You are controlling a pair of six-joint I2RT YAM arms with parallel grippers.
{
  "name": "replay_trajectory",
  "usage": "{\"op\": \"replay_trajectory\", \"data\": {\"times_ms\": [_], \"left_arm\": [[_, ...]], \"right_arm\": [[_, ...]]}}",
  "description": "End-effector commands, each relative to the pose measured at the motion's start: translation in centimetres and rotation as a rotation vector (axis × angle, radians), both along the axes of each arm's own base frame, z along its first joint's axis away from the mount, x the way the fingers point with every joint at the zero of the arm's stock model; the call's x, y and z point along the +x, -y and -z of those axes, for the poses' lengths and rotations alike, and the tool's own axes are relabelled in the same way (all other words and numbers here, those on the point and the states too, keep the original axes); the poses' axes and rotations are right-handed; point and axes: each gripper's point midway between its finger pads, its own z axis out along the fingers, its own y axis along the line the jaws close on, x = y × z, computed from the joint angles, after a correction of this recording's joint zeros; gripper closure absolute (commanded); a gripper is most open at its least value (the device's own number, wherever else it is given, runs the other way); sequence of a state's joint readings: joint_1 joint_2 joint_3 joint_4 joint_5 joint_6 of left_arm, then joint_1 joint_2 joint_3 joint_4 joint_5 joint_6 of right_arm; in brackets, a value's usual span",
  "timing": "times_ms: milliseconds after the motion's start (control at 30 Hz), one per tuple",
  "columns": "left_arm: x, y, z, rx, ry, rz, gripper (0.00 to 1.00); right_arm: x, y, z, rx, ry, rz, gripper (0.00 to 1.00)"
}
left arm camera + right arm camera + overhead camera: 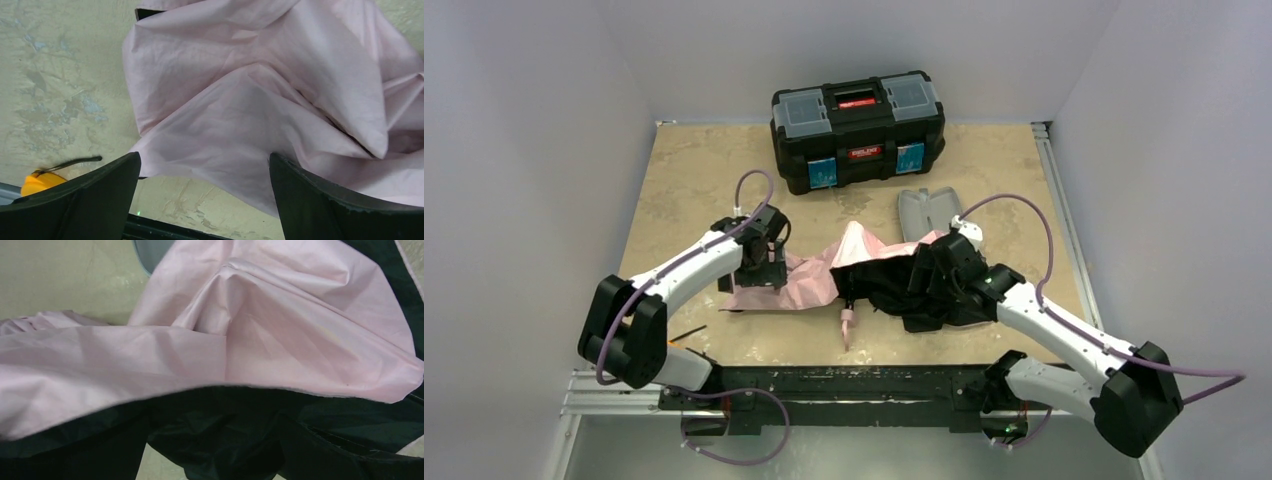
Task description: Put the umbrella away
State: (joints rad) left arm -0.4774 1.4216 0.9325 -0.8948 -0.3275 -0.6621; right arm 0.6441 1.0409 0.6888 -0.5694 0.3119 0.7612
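At mid-table the umbrella [864,275] sprawls unfolded, nothing stowed yet, left gripper [204,157] gaping empty over it, right gripper [926,265] open too over the black fabric.

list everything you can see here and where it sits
pale pink fabric umbrella with black underside: one, pink and black, crumpled, centre
black plastic toolbox: one, black with grey lid trays, far edge
grey oblong hard case: one, grey, right of centre, beyond the umbrella
thin black stick: one, black, near left
small orange object: one, orange, near edge, mostly hidden
left pincer: one, black, open above pink fabric
right pincer: one, black, over black fabric, open
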Motion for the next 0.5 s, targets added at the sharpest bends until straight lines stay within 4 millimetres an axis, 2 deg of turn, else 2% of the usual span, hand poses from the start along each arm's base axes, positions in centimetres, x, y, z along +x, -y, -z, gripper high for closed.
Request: {"op": "replay_trajectory", "data": {"times_ms": [0,100,233,400,467], "left_arm": [[0.4,0.3,1.8,-0.078,0.004,-0.063,0.0],[0.4,0.5,3.1,-0.118,-0.028,-0.09,0.0],[0.9,0.8,3.4,-0.137,-0.039,-0.115,0.04],[2.1,2.4,3.4,-0.2,-0.043,-0.127,0.21],[2.7,2.8,3.3,-0.205,-0.049,-0.121,0.31]], "right_arm": [[1.7,-1.4,0.4,0.08,0.087,-0.028,0.01],[2.2,-1.8,1.9,0.103,0.068,-0.044,0.01],[2.6,-3.5,4.4,0.151,0.023,-0.086,0.03],[2.8,-5.9,7.2,0.217,-0.037,-0.156,0.12],[2.9,-6.5,8.2,0.221,-0.059,-0.181,0.2]]}}
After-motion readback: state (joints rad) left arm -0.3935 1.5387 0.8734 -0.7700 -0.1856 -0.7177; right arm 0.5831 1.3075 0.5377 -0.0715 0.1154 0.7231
